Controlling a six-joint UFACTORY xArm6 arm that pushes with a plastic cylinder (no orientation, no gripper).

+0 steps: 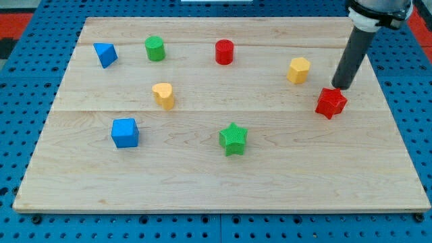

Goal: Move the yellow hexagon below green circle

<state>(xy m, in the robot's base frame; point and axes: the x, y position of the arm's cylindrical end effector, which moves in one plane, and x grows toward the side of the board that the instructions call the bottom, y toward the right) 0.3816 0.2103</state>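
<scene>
The yellow hexagon (298,70) lies at the view's upper right of the wooden board (202,182). The green circle (154,48) stands far to its left, near the view's top. My tip (339,88) is to the right of the yellow hexagon and slightly lower, apart from it. It sits just above the red star (331,102), close to or touching its top edge.
A red cylinder (224,52) stands between the green circle and the yellow hexagon. A yellow heart (163,95) lies below the green circle. A blue triangle (104,54), a blue cube (125,132) and a green star (233,138) are also on the board.
</scene>
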